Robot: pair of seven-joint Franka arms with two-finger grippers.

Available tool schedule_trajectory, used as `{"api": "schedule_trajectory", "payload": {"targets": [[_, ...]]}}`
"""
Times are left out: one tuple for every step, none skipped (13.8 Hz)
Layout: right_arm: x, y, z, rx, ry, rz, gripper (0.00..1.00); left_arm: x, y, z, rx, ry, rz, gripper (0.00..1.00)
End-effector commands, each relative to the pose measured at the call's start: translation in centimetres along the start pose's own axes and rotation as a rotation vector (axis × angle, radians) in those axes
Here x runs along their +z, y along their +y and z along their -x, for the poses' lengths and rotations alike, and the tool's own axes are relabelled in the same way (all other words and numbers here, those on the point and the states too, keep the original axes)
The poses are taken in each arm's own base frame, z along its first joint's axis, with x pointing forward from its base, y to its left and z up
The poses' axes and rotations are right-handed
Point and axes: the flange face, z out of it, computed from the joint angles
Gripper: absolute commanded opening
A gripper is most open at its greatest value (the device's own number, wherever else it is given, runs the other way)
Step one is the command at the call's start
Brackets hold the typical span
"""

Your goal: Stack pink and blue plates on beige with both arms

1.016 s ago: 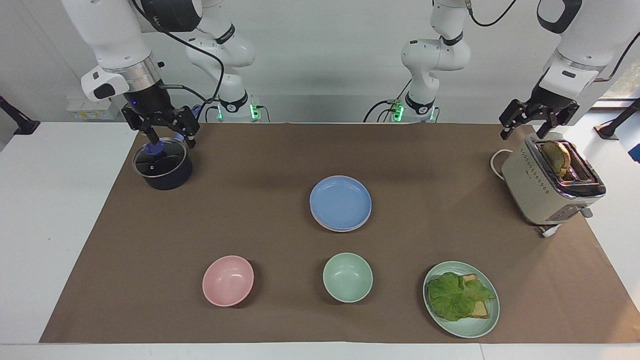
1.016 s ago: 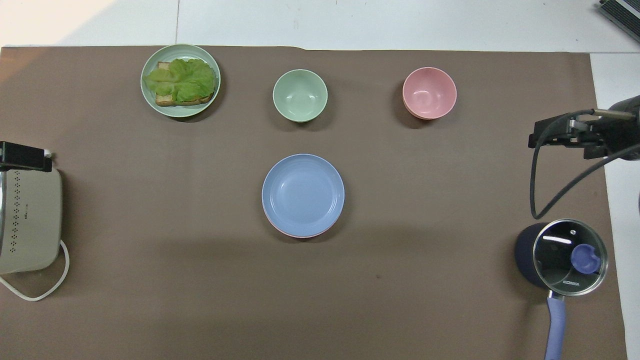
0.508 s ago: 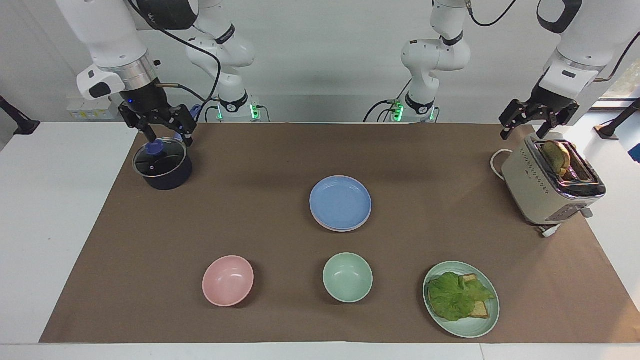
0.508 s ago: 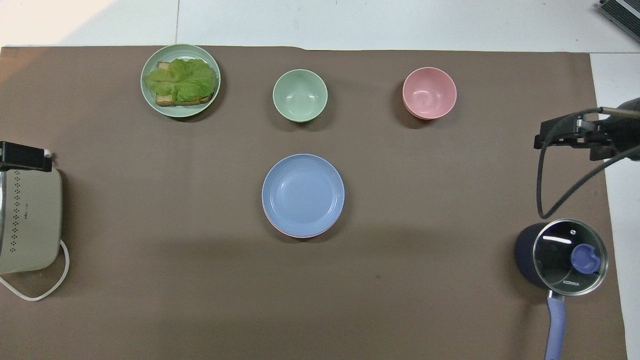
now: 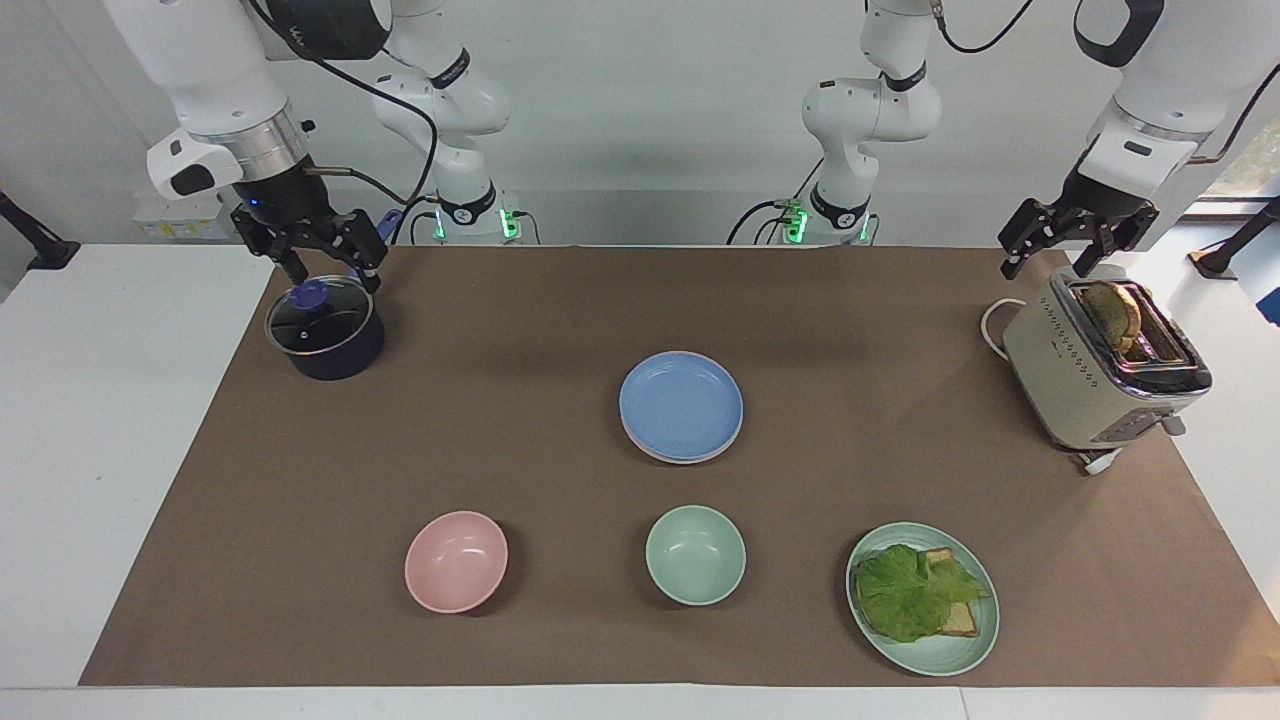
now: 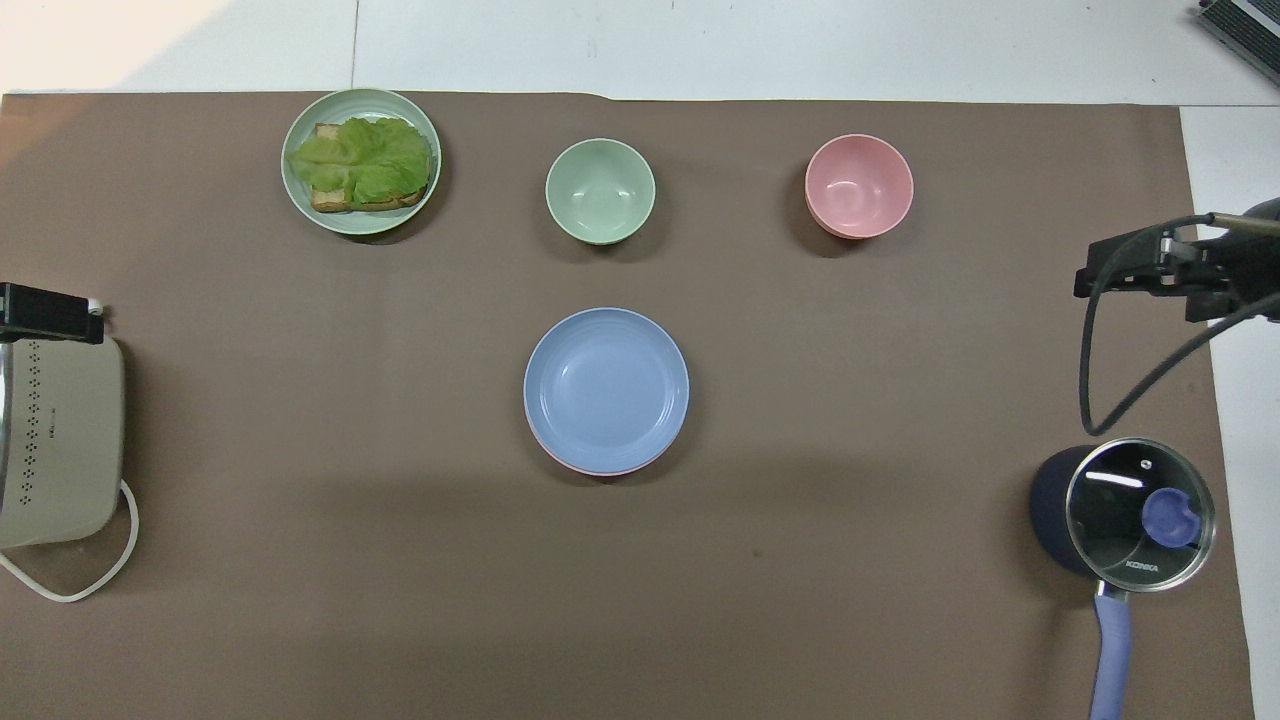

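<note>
Going across the facing view from its left edge, the right gripper (image 5: 325, 272) hangs with its fingers spread apart and empty over a dark pot (image 5: 330, 350) with a glass lid (image 5: 318, 317) and a blue knob. The pot stands near the corner of the brown mat (image 5: 520, 330) at the right arm's end, close to the robots, with bare white table (image 5: 110, 420) beside it.

Farther from the robots, a small deep pink bowl (image 5: 456, 561) sits near the mat's edge, smooth and matte.

At the middle of the mat lies the stack: the blue plate (image 5: 681, 405) on top, round, shallow and matte, with a thin pink rim (image 6: 600, 468) of the pink plate showing under it in the overhead view. The beige plate cannot be made out beneath them. Wide open mat surrounds the stack on every side. A pale green bowl (image 5: 695, 554) stands farther from the robots than the stack, well apart from it.

Toward the left arm's end, a green plate (image 5: 935, 655) carries lettuce (image 5: 905, 592) on bread, close to the mat's edge. A cream toaster (image 5: 1090, 375) with a slice of toast (image 5: 1112, 312) sits at the mat's end, its white cord looped beside it. The left gripper (image 5: 1050, 262) hovers over the toaster with fingers parted, holding nothing.
</note>
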Motion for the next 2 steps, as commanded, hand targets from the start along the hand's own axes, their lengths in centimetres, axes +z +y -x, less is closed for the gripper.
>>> {"api": "schedule_trajectory", "payload": {"targets": [[-0.09, 0.30, 0.18, -0.011, -0.002, 0.018, 1.00, -0.67, -0.31, 0.51, 0.004, -0.005, -0.011, 1.00], [-0.09, 0.30, 0.18, -0.011, -0.002, 0.018, 1.00, -0.67, -0.31, 0.51, 0.004, -0.005, -0.011, 1.00]]}}
